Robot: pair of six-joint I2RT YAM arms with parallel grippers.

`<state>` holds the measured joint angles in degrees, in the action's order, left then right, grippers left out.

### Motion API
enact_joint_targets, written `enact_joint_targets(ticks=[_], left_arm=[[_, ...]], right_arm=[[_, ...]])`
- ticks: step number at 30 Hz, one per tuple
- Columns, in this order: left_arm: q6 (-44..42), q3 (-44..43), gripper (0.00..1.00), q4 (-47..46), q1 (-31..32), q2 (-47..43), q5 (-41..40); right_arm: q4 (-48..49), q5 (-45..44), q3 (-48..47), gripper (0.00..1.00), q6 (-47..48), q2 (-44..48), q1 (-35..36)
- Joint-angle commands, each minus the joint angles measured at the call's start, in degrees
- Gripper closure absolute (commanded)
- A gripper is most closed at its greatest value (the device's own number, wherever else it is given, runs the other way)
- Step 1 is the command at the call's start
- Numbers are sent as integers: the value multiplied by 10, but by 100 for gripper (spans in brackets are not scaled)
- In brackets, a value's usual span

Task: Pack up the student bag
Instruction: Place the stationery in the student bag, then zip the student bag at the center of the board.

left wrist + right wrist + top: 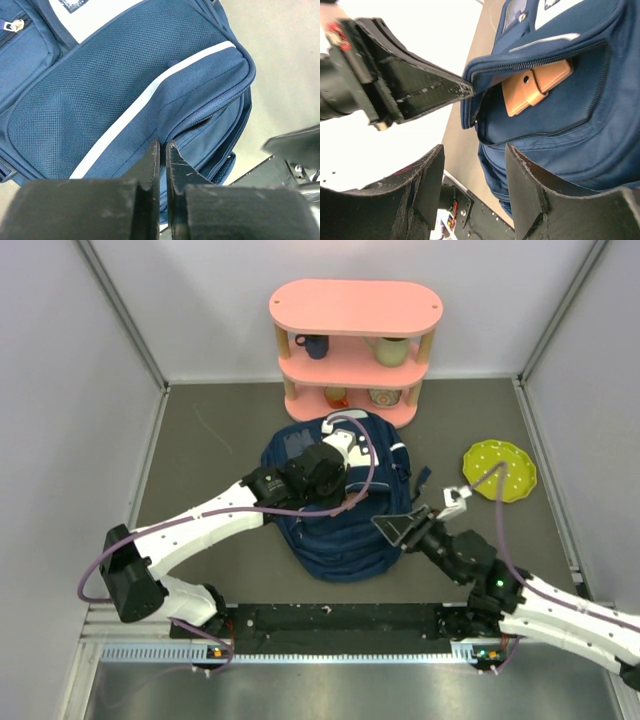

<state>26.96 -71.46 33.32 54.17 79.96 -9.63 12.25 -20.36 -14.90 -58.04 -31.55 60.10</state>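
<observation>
Navy-blue white-striped fabric student bag (335, 540) lies on the grey counter (220, 440). Left pincer (163, 145), nearly closed, pinches its pocket rim; right pincer (475, 150) gapes wide alongside. Best hold that rim taut so the tan leather wallet (535, 85) seats fully.

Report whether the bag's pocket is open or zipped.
Open: the pocket on the bag gapes, with a tan case inside.
</observation>
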Motion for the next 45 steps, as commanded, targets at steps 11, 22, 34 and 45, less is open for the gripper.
enact_joint_targets(ticks=[11, 22, 34, 45], left_arm=[[19, 60, 4, -49, -11, -137, -32], [34, 161, 1, -9, -165, -212, -17], [100, 342, 1, -207, -269, -257, 195], [129, 409, 7, -359, -298, -211, 286]], right_arm=[[-376, -224, -82, 26, 22, 164, -2], [-433, 16, -200, 12, 74, -44, -139], [-341, 263, -121, 7, 36, -76, -255], [-191, 312, -36, 8, -35, -134, -261]])
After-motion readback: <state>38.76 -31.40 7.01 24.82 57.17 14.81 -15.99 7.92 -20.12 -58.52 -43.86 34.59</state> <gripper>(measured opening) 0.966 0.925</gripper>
